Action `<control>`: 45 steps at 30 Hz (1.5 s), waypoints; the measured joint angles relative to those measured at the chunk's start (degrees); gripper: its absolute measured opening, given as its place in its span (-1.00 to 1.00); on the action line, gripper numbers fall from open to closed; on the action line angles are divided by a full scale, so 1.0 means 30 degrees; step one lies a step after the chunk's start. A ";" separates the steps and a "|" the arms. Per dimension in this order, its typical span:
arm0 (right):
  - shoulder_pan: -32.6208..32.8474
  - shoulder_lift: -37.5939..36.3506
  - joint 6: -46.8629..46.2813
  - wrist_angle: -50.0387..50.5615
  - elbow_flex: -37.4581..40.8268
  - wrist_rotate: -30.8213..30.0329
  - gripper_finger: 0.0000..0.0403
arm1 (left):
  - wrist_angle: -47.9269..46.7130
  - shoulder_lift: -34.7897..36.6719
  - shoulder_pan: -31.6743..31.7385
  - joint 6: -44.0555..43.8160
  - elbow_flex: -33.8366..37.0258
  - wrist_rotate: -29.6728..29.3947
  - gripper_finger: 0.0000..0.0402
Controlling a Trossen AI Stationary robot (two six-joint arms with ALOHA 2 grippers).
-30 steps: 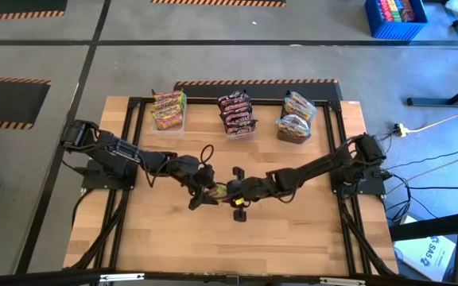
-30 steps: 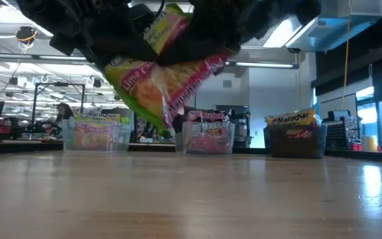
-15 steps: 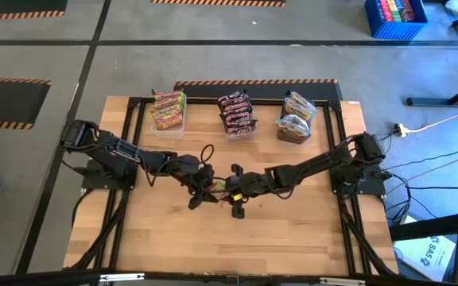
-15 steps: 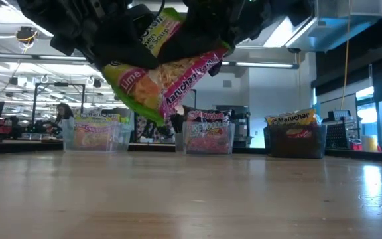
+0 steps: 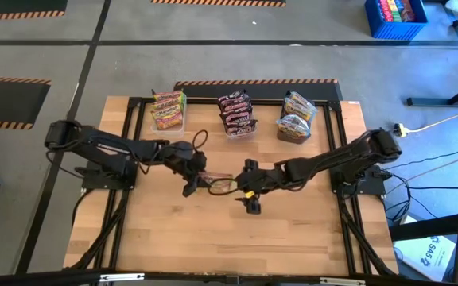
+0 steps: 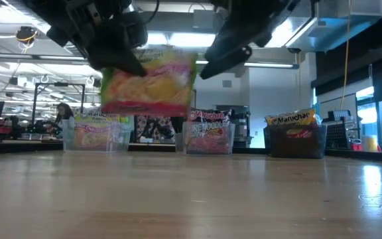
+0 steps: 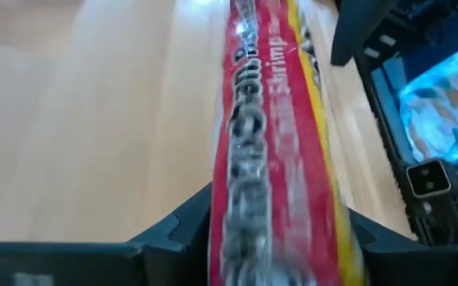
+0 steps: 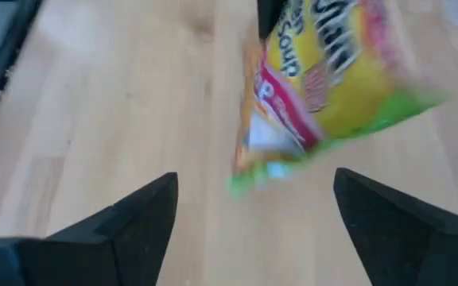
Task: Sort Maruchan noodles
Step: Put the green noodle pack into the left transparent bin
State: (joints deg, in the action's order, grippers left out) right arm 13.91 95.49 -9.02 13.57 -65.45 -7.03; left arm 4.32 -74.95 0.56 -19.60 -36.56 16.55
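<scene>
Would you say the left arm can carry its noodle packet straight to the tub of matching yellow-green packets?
Probably yes: the left gripper holds the packet above the table, the right gripper is open, and the yellow-green tub stands unobstructed.

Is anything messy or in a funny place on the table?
Only one thing: a yellow-green noodle packet hangs in the air over the table's middle, pinched by the left claw. The right claw is open beside it.

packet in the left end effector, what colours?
The noodle packet is yellow with a lime-green edge and pink-red band. Shows best in the low view.
</scene>
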 joint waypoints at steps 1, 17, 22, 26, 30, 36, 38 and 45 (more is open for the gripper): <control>0.0000 -0.0127 -0.0056 0.0317 -0.0007 -0.0220 0.59 | -0.0246 0.0285 0.0213 0.0179 -0.0002 0.0021 -0.28; -0.0007 -0.0069 -0.0570 0.2175 0.1129 -0.1805 0.60 | -0.5977 0.2716 0.3685 0.2374 -0.0820 -0.1112 -0.43; -0.0007 -0.0069 -0.0290 0.2254 0.1144 -0.1813 0.60 | -1.1853 0.4081 0.5295 0.4829 -0.3453 -0.4923 -0.43; -0.0015 -0.0059 -0.0262 0.2134 0.1144 -0.1810 0.60 | -1.5302 0.4650 0.6774 0.6716 -0.5456 -0.7955 -0.42; -0.0015 -0.0018 -0.0262 0.1293 0.1792 -0.1558 0.60 | -1.7627 0.4778 0.8675 0.7972 -0.6760 -0.9441 -0.42; -0.0015 0.0004 -0.0373 -0.0557 0.3108 -0.0706 0.60 | -1.8325 0.4746 1.1902 1.0404 -0.6533 -0.9456 -0.42; -0.0015 0.0004 -0.0430 -0.1169 0.3402 -0.0116 0.60 | -1.8293 0.4741 1.2834 1.1067 -0.6252 -0.8878 -0.42; -0.0007 0.0004 -0.0459 -0.2316 0.4049 0.0428 0.60 | -1.6596 0.4528 1.4726 1.2806 -0.4820 -0.5987 -0.42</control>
State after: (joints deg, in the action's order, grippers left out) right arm 13.89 95.50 -10.39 6.63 -53.30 -5.75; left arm -45.47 -61.37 44.74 18.82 -51.02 -1.41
